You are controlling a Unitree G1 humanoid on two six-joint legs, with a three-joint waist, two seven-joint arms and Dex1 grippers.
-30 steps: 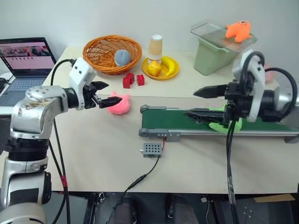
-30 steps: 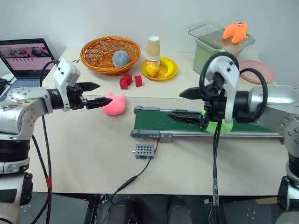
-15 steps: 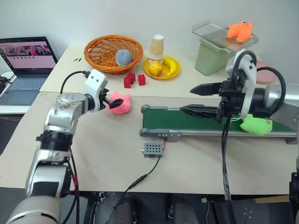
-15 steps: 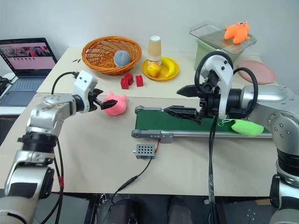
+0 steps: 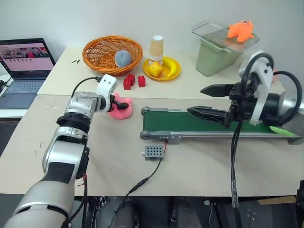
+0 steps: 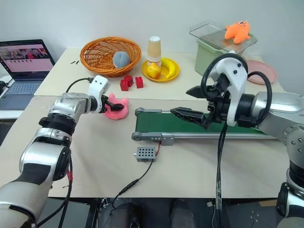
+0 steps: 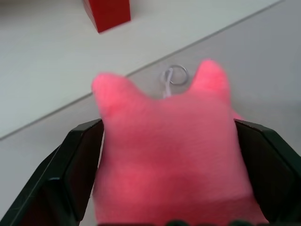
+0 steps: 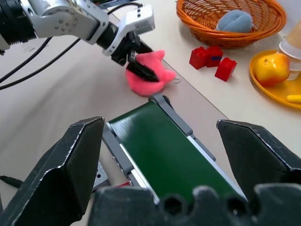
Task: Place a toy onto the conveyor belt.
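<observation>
Left claw (image 6: 113,103) has come forward and down since a second ago and now straddles the pink plush toy (image 5: 122,109), its black fingers (image 7: 75,160) spread wide on either side of the toy; whether they press on it cannot be told. The toy lies on the table (image 5: 104,156) where it lay before, just off the left end of the conveyor belt (image 5: 175,124) and apart from it. The belt runs along the middle of the table toward its right edge. A green toy (image 5: 281,129) that lay mid-belt under the right arm a second ago now lies at the belt's far right end. The right claw (image 5: 205,100) hangs above the belt, jaws wide and empty, much where it was.

Toward the table's back edge stand a wicker basket (image 5: 112,54), three red blocks (image 5: 134,81), a yellow plate with fruit (image 5: 163,69) and a green bin (image 5: 216,54) bearing an orange toy (image 5: 239,29). A small grey box (image 5: 153,152) lies before the belt.
</observation>
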